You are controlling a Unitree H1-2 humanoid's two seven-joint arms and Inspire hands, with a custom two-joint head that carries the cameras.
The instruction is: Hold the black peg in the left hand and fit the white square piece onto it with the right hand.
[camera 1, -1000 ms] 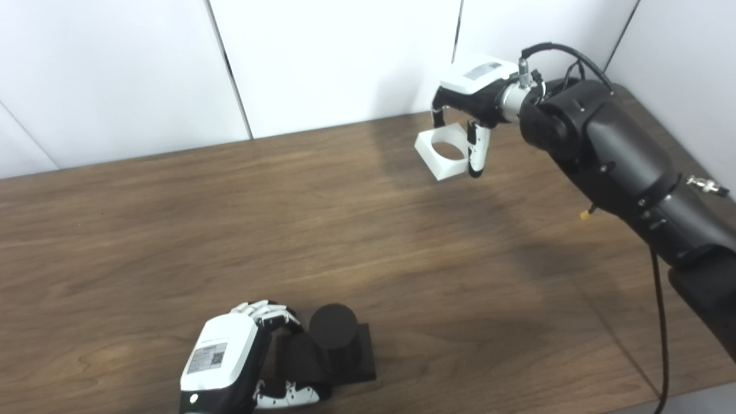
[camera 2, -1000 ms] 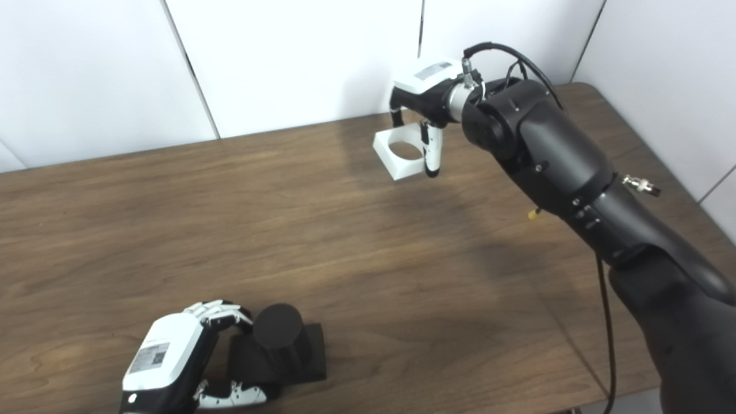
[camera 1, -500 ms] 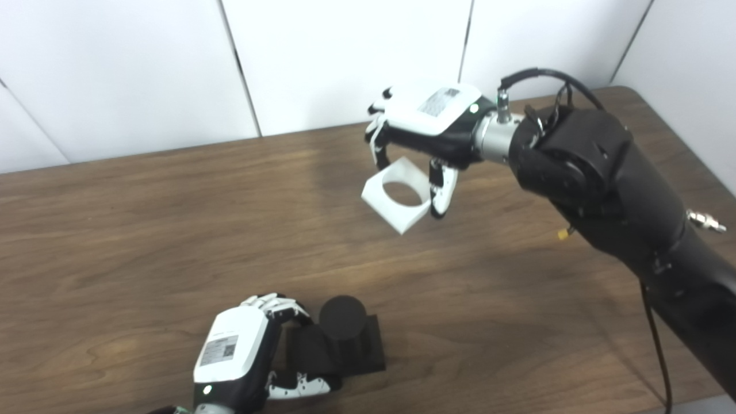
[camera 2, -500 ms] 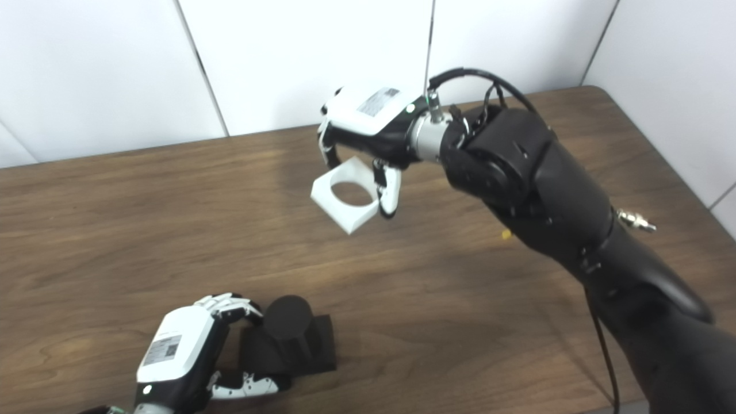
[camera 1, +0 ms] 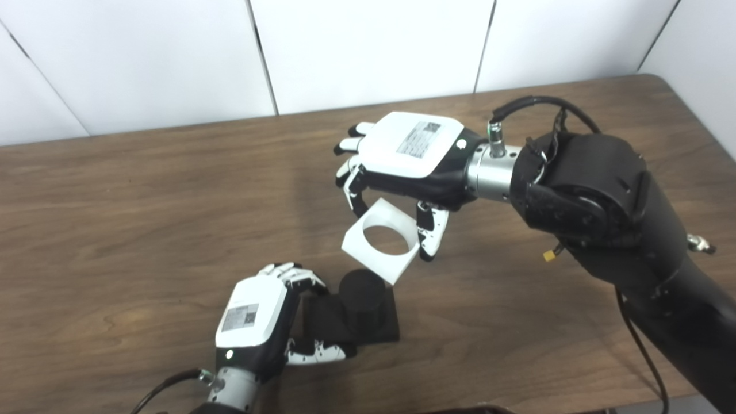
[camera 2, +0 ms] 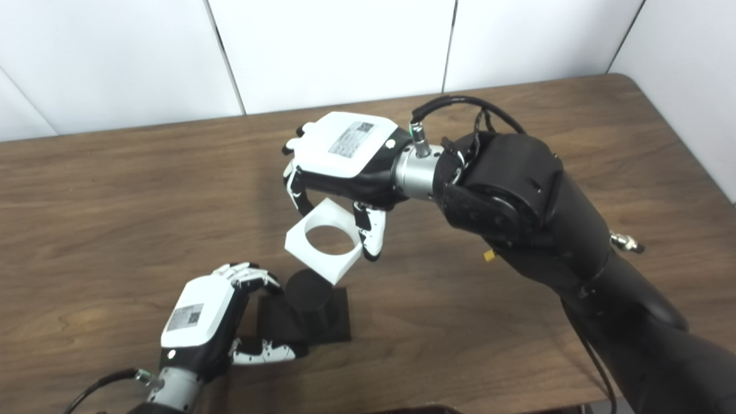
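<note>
Now white square piece (camera 1: pixel 380 241), seemingly above black peg (camera 1: pixel 362 293)

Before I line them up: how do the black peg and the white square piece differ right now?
The black peg is a dark solid cylinder on a flat square base; the white square piece is a pale frame with a round hole. The peg stands upright on the table, steadied by the left hand; the piece hangs tilted in the right hand.

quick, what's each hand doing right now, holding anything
Left hand: shut on the black peg, gripping its square base on the table.
Right hand: shut on the white square piece, held in the air above the peg.
</note>
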